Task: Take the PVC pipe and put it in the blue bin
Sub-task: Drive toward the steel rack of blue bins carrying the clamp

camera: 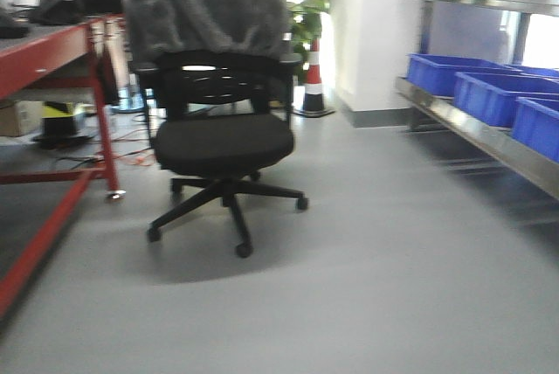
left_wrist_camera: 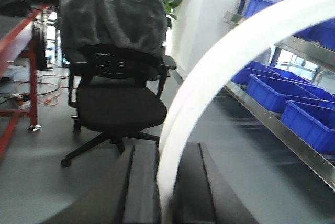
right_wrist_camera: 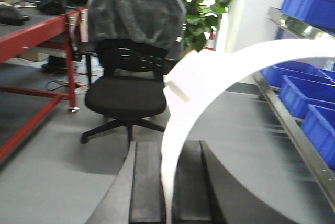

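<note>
The left gripper point(left_wrist_camera: 166, 153) was clamped on a white, curved PVC pipe point(left_wrist_camera: 225, 51). Its two dark fingers point(left_wrist_camera: 141, 182) pressed the pipe's lower end from either side, and the arc rose from between them and swept up and off to the hand's right. The right gripper point(right_wrist_camera: 167, 148) was closed the same way on a white PVC pipe point(right_wrist_camera: 235, 59) that bent up and away to that hand's right, with a small tab jutting from its outer edge just above the fingertips. Whether both hands held one pipe or two could not be told. Straight ahead of both hands, well apart from them, stood a black office chair point(camera: 223, 142) on castors, a grey blanket point(camera: 205, 7) draped over its back; it filled the middle of the grey floor point(camera: 393, 287) in front of them. To the hands' right ran a steel shelf point(camera: 489, 142) carrying a row of blue bins point(camera: 489, 94), open at the top, with more bins on a higher tier. In the left wrist view the arc crossed in front of the upper bins. To the left stood a red workbench point(camera: 44, 51) with dark bags on top and cables underneath. Beyond the chair were a red-and-white cone point(camera: 313, 81) and a leafy plant point(right_wrist_camera: 199, 4) beside a white wall.
</note>
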